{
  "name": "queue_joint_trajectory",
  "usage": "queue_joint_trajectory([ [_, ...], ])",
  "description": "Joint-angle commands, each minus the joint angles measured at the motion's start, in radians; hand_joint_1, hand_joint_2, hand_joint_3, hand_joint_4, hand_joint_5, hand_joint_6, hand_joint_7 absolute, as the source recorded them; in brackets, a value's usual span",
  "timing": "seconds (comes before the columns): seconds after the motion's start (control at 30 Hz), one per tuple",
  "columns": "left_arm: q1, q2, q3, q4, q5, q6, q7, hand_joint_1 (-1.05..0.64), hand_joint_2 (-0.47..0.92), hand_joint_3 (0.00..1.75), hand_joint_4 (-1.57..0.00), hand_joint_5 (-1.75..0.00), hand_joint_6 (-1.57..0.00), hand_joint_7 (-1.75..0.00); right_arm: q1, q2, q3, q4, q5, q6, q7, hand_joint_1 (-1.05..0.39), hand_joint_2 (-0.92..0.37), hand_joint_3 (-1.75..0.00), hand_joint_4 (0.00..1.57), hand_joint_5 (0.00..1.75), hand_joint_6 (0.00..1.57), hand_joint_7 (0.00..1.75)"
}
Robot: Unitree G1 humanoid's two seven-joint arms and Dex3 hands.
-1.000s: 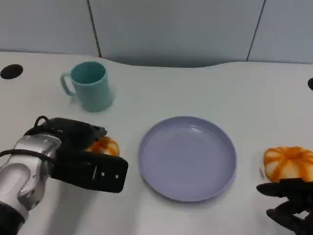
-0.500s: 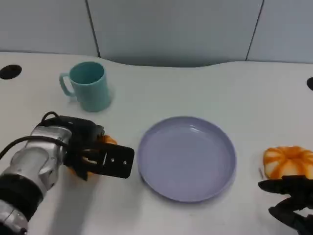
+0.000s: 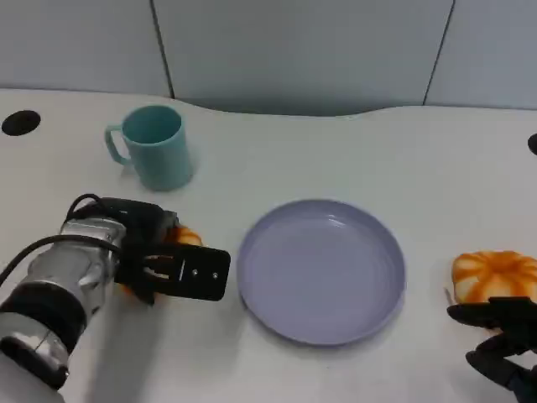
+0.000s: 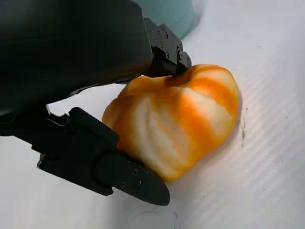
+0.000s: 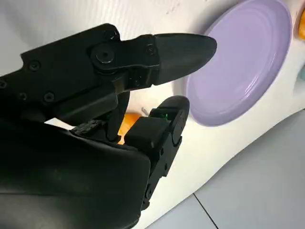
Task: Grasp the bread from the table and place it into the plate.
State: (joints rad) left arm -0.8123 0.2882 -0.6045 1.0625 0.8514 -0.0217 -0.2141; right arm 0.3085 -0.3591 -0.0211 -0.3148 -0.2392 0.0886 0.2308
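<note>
My left hand (image 3: 172,270) at the bread (image 4: 178,121), fingers open around it, my right hand (image 3: 503,336) spread, holding nothing, near the table's (image 3: 352,159) front right corner

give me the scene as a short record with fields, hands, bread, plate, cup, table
left hand: open around the left bread roll, still on the table
right hand: fingers apart, holds nothing, just near the right bread roll
plate: lilac, nothing in it, between the rolls
cup: teal, upright, beyond the left hand
table: white
</note>
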Motion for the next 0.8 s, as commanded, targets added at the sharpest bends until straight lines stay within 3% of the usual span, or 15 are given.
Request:
queue_joint_trajectory([
  [0.03,-0.002,0.003,-0.014,0.041,-0.008,-0.018,0.042,-0.55,0.77,0.0,-0.2,-0.07,-0.32,-0.01,0.004,-0.007,-0.019,0.011,0.013,-0.044,-0.01,-0.24,-0.92,-0.37,0.63,0.63,0.78,0.0],
  [0.13,-0.004,0.003,-0.017,0.068,-0.008,-0.046,0.104,-0.53,0.78,0.01,-0.24,-0.08,-0.37,-0.03,0.003,-0.006,-0.023,0.018,0.012,-0.056,-0.014,-0.26,-0.92,-0.37,0.64,0.63,0.78,0.0],
  [0.3,0.004,-0.018,-0.012,0.114,-0.018,-0.046,0.22,-0.51,0.76,0.01,-0.41,-0.18,-0.58,-0.11,0.003,-0.002,-0.03,0.022,0.02,-0.065,-0.017,-0.27,-0.92,-0.37,0.64,0.62,0.78,0.0],
  [0.37,0.003,-0.023,-0.009,0.132,-0.031,-0.046,0.235,-0.51,0.78,0.0,-0.29,-0.6,-0.56,-0.3,0.002,-0.002,-0.032,0.028,0.025,-0.078,-0.019,-0.27,-0.92,-0.37,0.64,0.62,0.78,0.0],
  [0.4,0.002,-0.025,-0.009,0.138,-0.037,-0.048,0.239,-0.51,0.79,0.0,-0.22,-0.82,-0.49,-0.51,0.002,-0.002,-0.033,0.032,0.025,-0.084,-0.021,-0.27,-0.92,-0.37,0.65,0.63,0.78,0.01],
  [0.53,0.013,-0.025,-0.016,0.155,-0.043,-0.061,0.293,-0.4,0.81,0.0,-0.21,-1.19,-0.36,-0.96,0.001,0.0,-0.036,0.037,0.025,-0.093,-0.023,-0.27,-0.92,-0.36,0.65,0.63,0.79,0.01],
  [0.7,0.021,-0.025,-0.017,0.169,-0.047,-0.076,0.343,-0.36,0.82,0.0,-0.24,-1.32,-0.33,-1.09,0.002,0.0,-0.037,0.035,0.026,-0.092,-0.023,-0.26,-0.92,-0.36,0.65,0.62,0.79,0.01],
  [0.73,0.029,-0.025,-0.009,0.171,-0.054,-0.087,0.372,-0.25,0.84,0.01,-0.24,-1.55,-0.29,-1.34,0.004,0.0,-0.037,0.027,0.023,-0.082,-0.023,-0.27,-0.92,-0.36,0.65,0.62,0.78,0.01],
  [0.8,0.038,-0.028,-0.001,0.18,-0.063,-0.097,0.416,-0.17,0.88,0.01,-0.3,-1.71,-0.25,-1.64,0.007,0.001,-0.038,0.019,0.02,-0.072,-0.023,-0.27,-0.92,-0.36,0.64,0.62,0.78,0.0],
])
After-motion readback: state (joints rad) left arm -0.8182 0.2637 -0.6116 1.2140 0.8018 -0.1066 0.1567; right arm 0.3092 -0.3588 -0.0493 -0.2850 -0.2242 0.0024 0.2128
